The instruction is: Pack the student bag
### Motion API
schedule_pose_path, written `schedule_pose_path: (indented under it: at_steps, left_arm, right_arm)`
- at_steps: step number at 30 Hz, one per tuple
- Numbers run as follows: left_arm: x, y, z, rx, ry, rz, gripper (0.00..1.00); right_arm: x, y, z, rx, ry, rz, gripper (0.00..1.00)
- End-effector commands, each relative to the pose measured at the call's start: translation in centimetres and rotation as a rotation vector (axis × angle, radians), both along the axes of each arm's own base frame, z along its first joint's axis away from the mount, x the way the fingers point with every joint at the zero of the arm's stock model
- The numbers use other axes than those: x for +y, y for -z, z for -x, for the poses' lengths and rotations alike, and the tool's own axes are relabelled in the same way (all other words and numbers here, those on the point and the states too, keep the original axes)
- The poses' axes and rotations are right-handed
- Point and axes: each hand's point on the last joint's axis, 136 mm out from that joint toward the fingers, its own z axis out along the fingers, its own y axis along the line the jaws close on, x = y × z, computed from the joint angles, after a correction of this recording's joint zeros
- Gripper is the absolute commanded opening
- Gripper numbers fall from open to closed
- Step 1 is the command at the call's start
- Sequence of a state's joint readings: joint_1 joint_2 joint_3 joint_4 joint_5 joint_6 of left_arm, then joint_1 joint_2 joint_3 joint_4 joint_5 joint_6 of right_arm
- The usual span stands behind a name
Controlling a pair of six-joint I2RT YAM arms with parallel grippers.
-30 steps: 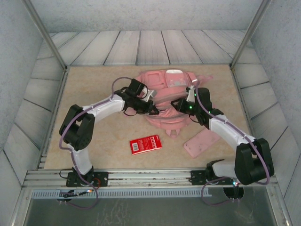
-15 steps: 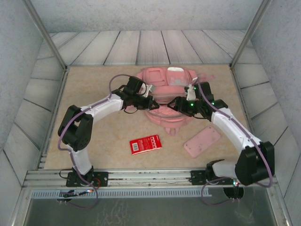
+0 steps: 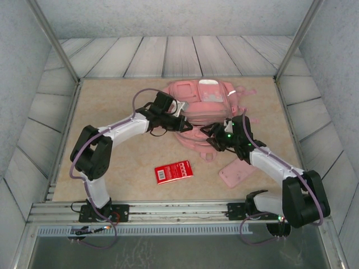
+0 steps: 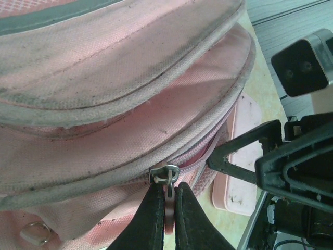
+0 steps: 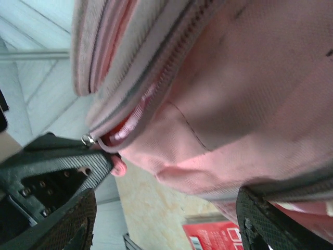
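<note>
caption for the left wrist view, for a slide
Left fingers pinch the zip pull of the pink bag, its zip partly open.

Nothing here is legible to me. The red booklet (image 3: 173, 171) lies on the tabletop (image 3: 112, 101) at about six o'clock from the student bag (image 3: 205, 103). It carries a line of white characters down near its three o'clock end and a small white label at its nine o'clock end. From the top view both are too small to read. My right wrist camera catches a corner of that red cover (image 5: 213, 234) with white marks on it, too blurred to read.
</note>
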State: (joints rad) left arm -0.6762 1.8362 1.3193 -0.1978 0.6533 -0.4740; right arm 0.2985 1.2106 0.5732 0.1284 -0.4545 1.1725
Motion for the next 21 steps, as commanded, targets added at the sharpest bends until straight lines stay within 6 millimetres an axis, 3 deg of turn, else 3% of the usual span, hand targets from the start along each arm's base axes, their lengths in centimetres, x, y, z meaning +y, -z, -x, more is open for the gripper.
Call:
schedule_pose_path:
  at_steps: [1,6,21]
  left_arm:
    - [-1.0,-0.1,0.3,-0.042,0.037,0.022,0.00]
    - [-1.4,0.6,0.5,-0.036,0.044,0.010,0.00]
    - [-1.6,0.2,2.1,-0.094,0.131,0.025,0.00]
  right_arm:
    - [0.3,-2.8,-2.0,-0.083,0.064,-0.088,0.70]
    - [0.1,-3.0,-2.4,-0.094,0.088,-0.103,0.66]
    - [-1.2,1.2,-4.3,-0.012,0.174,-0.070,0.56]
